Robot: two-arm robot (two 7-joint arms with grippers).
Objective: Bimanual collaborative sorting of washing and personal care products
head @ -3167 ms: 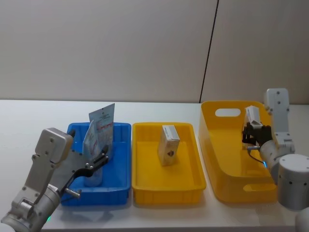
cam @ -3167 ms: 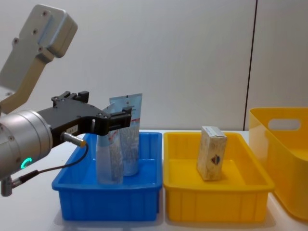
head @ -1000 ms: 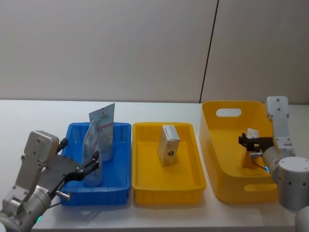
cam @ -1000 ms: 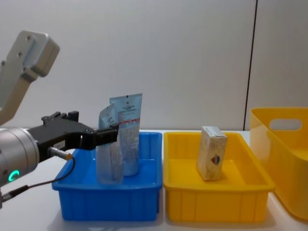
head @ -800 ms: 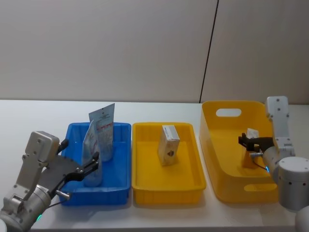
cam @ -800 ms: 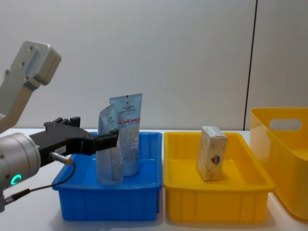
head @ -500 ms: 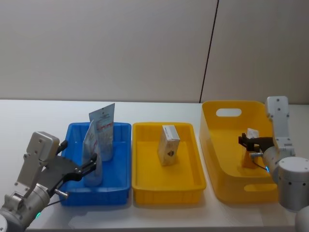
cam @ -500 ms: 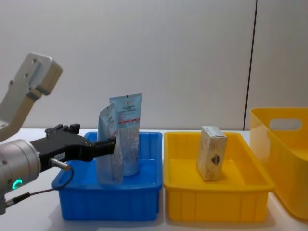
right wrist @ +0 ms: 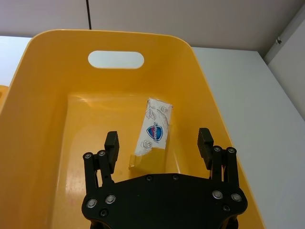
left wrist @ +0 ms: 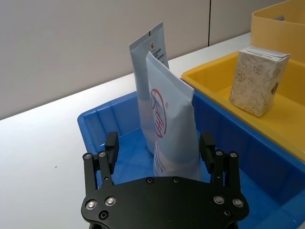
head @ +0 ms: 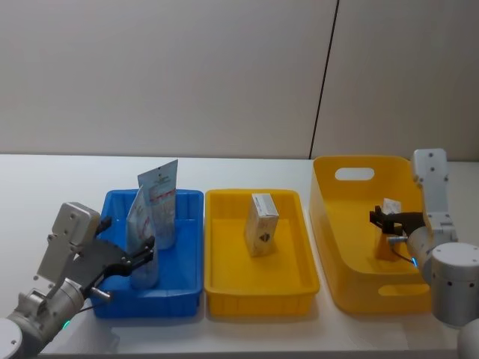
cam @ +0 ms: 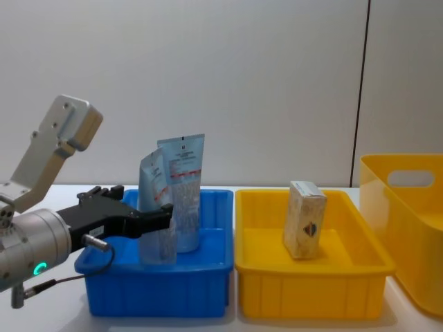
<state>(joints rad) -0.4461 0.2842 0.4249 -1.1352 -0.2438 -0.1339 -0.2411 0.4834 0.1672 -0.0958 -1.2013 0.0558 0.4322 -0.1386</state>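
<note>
At 3 o'clock the yellow basket [head: 348, 239] holds a white box [right wrist: 153, 129], flat beneath the right pincer [right wrist: 158, 140], spread wide, empty. At 9 o'clock, in the blue tray [head: 183, 265], the left pincer [left wrist: 159, 145] gapes astride the front tube [left wrist: 171, 119], as its wrist view shows.

Tubes [head: 159, 196] crowd blue tray [head: 188, 250], yellow tray [head: 258, 275] roomy
</note>
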